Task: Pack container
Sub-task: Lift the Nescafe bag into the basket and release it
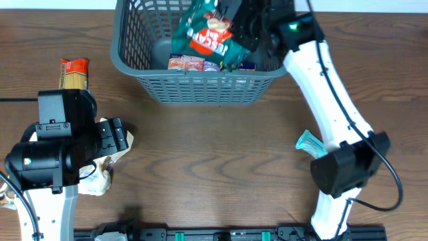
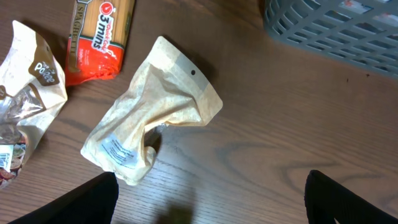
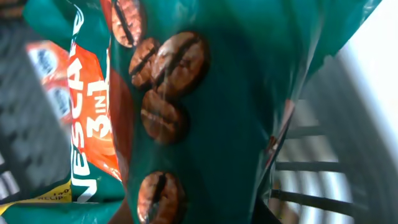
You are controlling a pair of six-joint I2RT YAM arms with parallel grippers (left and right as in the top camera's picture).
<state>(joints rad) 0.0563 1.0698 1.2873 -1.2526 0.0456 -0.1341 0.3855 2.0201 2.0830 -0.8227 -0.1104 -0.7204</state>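
Note:
The dark grey slatted container [image 1: 200, 90] stands at the top middle of the table. My right gripper [image 1: 239, 20] is shut on a green and red Nescafe coffee bag [image 1: 207, 33] and holds it over the container; the bag fills the right wrist view [image 3: 205, 112]. Several small packets [image 1: 194, 64] lie on the container's floor. My left gripper [image 2: 208, 199] is open and empty, well above the table near a crumpled beige pouch [image 2: 152, 121].
A red spaghetti packet [image 1: 73, 72] lies at the left, also in the left wrist view [image 2: 99, 37]. A white and brown bag [image 2: 28, 93] lies beside the pouch. A small teal packet [image 1: 311, 143] lies by the right arm's base. The container's corner [image 2: 336, 25] shows top right.

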